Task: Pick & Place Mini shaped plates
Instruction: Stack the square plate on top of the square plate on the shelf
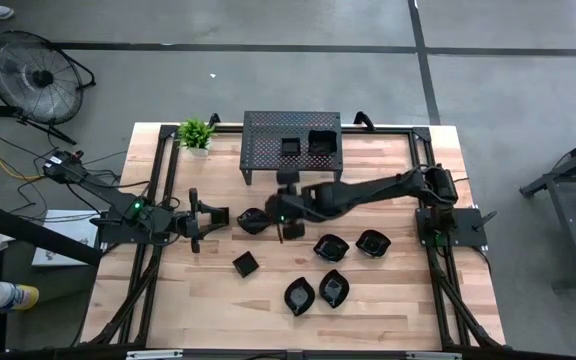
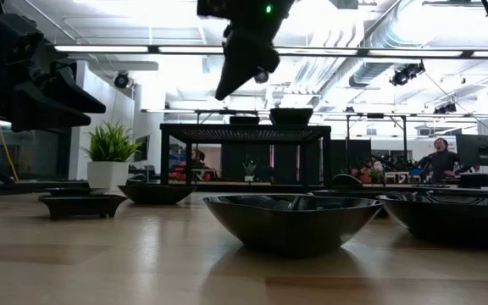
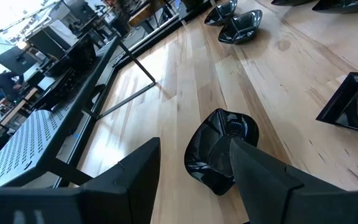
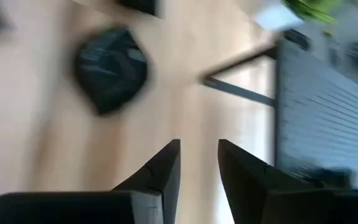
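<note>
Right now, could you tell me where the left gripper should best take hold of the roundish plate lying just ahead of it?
Probably by the raised rim of the roundish plate, on the edge nearest the left gripper. The plate sits upright and shallow on the table, so one finger would go inside the bowl and one outside, coming down from above. Its open fingers are still short of that edge.

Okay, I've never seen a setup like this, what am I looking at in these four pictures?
Two robot arms work at a wooden table. One picture looks straight down, one looks level across the tabletop, and two come from cameras on the arms' wrists. Small glossy black plates lie on the wood: a square plate, leaf-shaped ones, and two more on top of the perforated stand. A potted plant sits at a corner. The left gripper is open, facing a roundish plate. The right gripper hovers nearby, holding nothing.
</note>
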